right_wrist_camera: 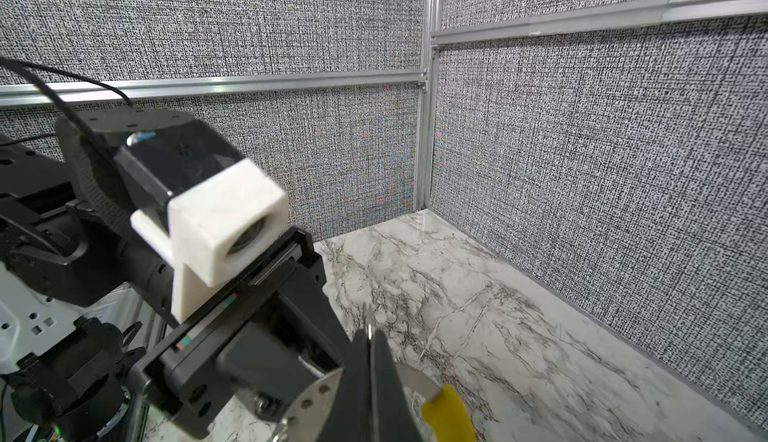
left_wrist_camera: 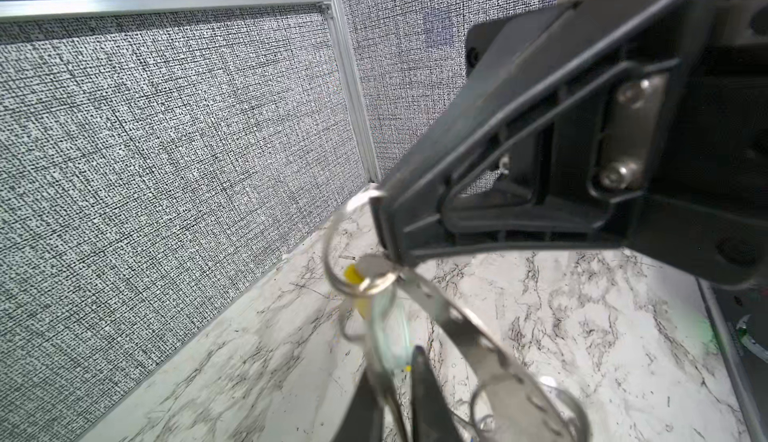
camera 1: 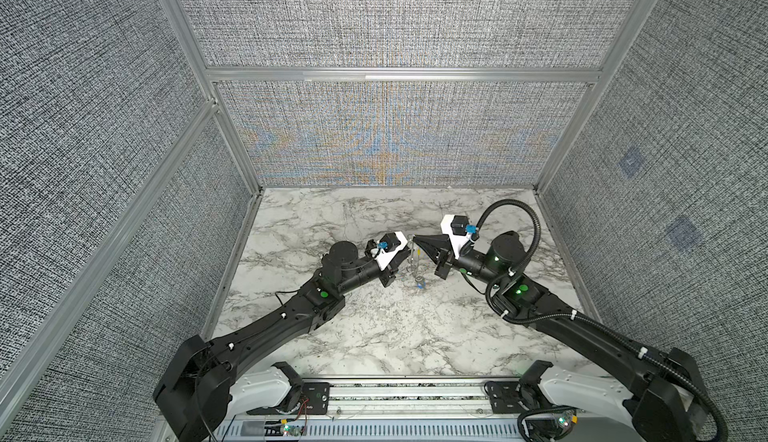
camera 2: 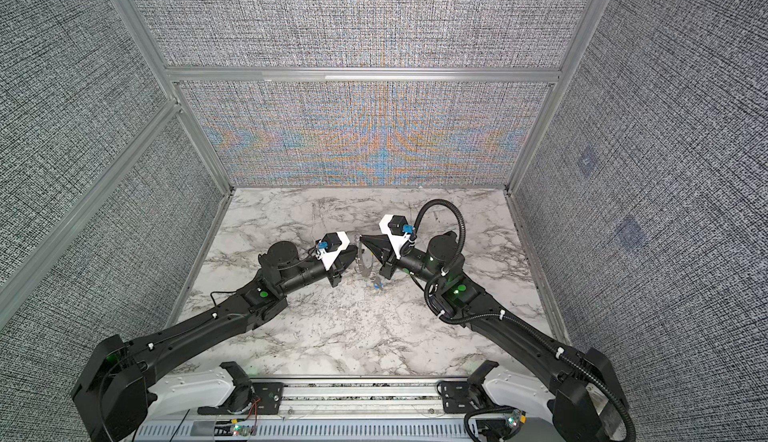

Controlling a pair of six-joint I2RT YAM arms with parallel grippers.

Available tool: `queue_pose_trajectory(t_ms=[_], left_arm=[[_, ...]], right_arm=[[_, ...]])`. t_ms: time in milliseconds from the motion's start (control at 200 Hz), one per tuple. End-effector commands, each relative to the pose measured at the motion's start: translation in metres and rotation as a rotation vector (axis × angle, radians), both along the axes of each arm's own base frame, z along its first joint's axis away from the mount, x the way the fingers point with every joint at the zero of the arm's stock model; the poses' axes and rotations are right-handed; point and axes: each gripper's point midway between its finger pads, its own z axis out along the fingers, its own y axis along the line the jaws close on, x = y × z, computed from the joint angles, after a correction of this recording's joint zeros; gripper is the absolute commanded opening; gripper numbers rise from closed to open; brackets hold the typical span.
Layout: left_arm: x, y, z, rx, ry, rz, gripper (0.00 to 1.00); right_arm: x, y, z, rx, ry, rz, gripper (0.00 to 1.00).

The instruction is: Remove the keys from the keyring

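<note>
The keyring (left_wrist_camera: 478, 336), a thin grey metal hoop with a yellow sleeve (right_wrist_camera: 449, 415), hangs upright in mid-air between the two arms, as both top views show (camera 1: 412, 259) (camera 2: 363, 259). My right gripper (right_wrist_camera: 371, 330) is shut on the hoop's upper rim, and its black fingers (left_wrist_camera: 415, 211) fill the left wrist view. A blue-headed key (camera 1: 420, 283) (camera 2: 376, 285) dangles at the hoop's low end, just over the marble. My left gripper (left_wrist_camera: 392, 363) sits at the hoop's side (camera 1: 402, 255). Its jaws are slightly apart with a thin ring piece passing between them.
The marble tabletop (camera 1: 374, 336) is boxed in by grey fabric walls with aluminium rails (camera 1: 399, 74) at the back and both sides. Both arms meet near the table's middle. A cable loop (camera 1: 523, 220) arches over the right arm.
</note>
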Motion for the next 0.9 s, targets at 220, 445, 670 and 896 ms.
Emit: queue_pose_trajectory(t_ms=[220, 445, 670, 896], left_arm=[[-0.013, 0.032, 0.015, 0.040, -0.072, 0.045, 0.34], [-0.028, 0.048, 0.037, -0.003, -0.061, -0.092, 0.30], [-0.038, 0.045, 0.056, -0.032, -0.012, -0.251, 0.30], [-0.037, 0.036, 0.060, -0.035, 0.020, -0.324, 0.31]], right_arm=[[-0.016, 0.005, 0.005, -0.026, -0.066, 0.135, 0.00], [-0.021, 0.005, 0.008, -0.030, -0.088, 0.212, 0.00], [-0.026, 0.007, 0.008, -0.030, -0.099, 0.278, 0.00], [-0.029, 0.008, 0.009, -0.033, -0.104, 0.312, 0.00]])
